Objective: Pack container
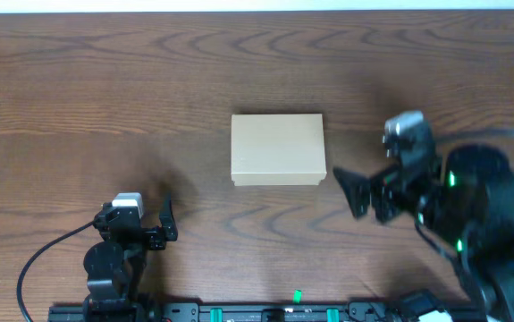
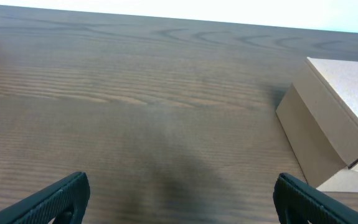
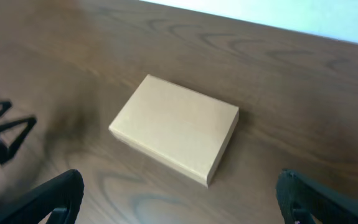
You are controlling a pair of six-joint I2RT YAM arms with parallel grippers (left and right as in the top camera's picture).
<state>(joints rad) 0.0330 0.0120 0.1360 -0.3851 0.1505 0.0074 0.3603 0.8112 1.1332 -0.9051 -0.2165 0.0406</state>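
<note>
Container point(image 1: 277, 149), a plain tan cardboard box with its flap lid down, lies flat mid-way across the dark wooden table point(image 1: 105, 89), the right gripper point(image 3: 179, 177) wide open near its right edge, the left gripper point(image 2: 182, 180) wide open farther off.

Dark wood-grain table point(image 1: 78, 89).

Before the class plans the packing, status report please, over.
Left fingers open, empty. Right fingers open, empty, beside the box. Box shut, flat on table, untouched. Nothing in the way.
</note>
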